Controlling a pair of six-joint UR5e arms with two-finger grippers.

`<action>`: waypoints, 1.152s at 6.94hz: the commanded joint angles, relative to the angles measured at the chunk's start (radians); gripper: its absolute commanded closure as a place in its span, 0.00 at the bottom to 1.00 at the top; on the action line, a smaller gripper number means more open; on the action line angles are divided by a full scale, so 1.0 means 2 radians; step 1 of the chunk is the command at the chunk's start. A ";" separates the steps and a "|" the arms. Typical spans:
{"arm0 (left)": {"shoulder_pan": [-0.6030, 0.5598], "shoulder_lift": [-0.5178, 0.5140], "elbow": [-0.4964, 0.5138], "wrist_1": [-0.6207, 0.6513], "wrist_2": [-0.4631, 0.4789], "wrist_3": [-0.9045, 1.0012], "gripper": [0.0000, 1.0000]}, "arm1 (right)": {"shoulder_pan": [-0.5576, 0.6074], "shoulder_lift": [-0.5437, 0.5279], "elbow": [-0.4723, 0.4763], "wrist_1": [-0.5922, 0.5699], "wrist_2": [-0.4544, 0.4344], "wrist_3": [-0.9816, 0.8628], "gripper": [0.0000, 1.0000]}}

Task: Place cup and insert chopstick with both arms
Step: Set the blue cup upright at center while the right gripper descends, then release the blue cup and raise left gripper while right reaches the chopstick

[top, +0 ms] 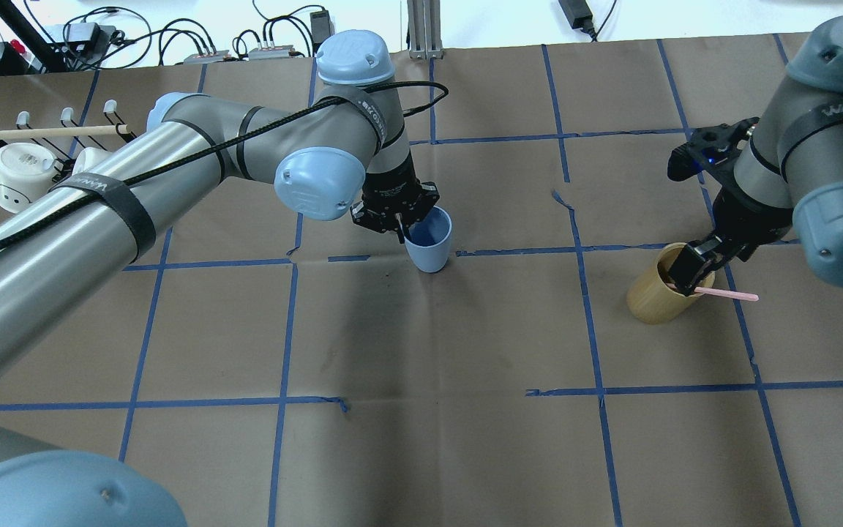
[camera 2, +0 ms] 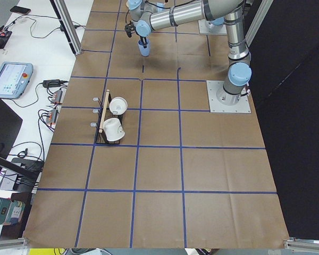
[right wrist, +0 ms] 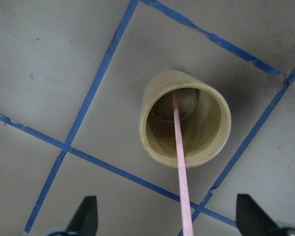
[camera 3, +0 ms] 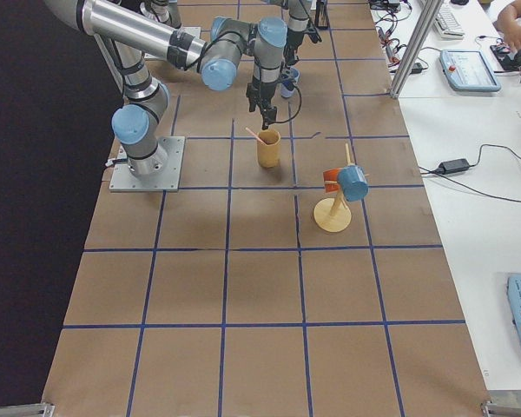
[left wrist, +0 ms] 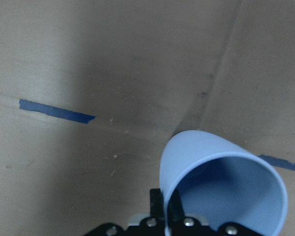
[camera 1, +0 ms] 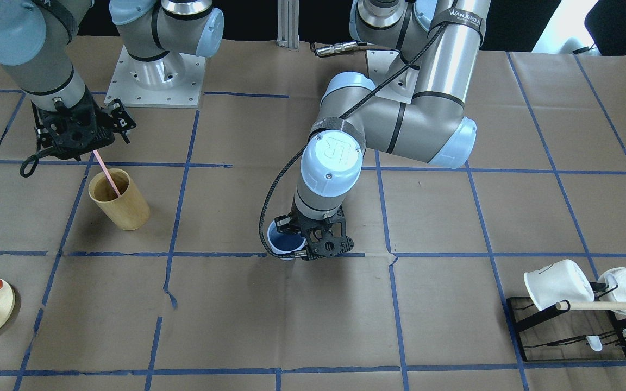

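Paper tabletop (camera 1: 481, 217), L arm (camera 1: 400, 127) bent down, jaws pinching cup (top: 432, 252) rim, R jaws wide.

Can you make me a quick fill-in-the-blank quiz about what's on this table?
The left gripper pinches the rim of a small cup coloured ____.
The pink chopstick leans inside a taller cup made of ____.
The right gripper over the chopstick is not shut but ____.
Missing words: blue; wood; open.

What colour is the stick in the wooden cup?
The stick is pale pink; right wrist view.
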 commanded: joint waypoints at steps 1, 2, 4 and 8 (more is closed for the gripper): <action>0.000 0.014 0.004 0.000 0.001 0.013 0.00 | 0.000 0.000 0.009 -0.001 -0.012 0.000 0.00; 0.006 0.036 0.015 -0.009 0.001 0.015 0.00 | 0.000 0.002 0.014 -0.001 -0.028 -0.001 0.00; 0.038 0.072 0.023 -0.045 0.000 0.119 0.00 | 0.000 0.000 0.029 -0.011 -0.029 0.002 0.00; 0.108 0.177 0.037 -0.160 0.001 0.227 0.00 | -0.020 0.000 0.042 -0.037 -0.028 0.004 0.33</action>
